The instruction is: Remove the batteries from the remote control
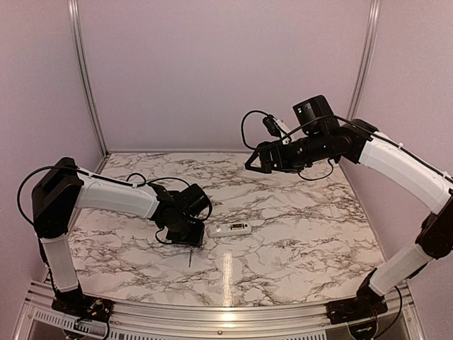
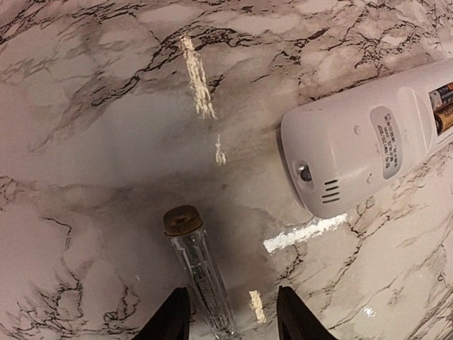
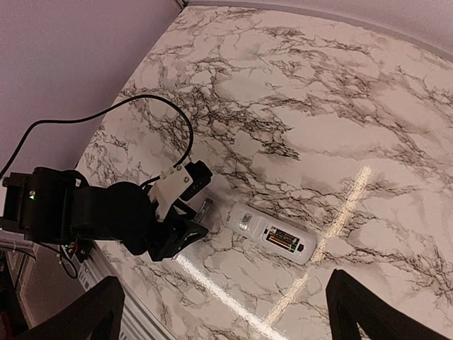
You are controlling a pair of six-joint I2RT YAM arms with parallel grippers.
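Note:
The white remote control (image 1: 230,228) lies back side up on the marble table, its battery bay open. Two batteries (image 3: 282,238) sit inside the bay. The remote also shows in the left wrist view (image 2: 361,142), with the batteries (image 2: 444,106) at the right edge. My left gripper (image 1: 187,236) is low over the table just left of the remote. It (image 2: 233,322) is open, with a clear pen-like tool (image 2: 197,273) with a brown cap lying between its jaws, close to the left finger (image 2: 170,319). My right gripper (image 1: 256,164) is open, empty and high above the table's far side (image 3: 225,297).
Pale walls close in the table at the back and on both sides. An aluminium rail (image 1: 212,315) runs along the near edge. The left arm's black cable (image 3: 141,113) loops above its wrist.

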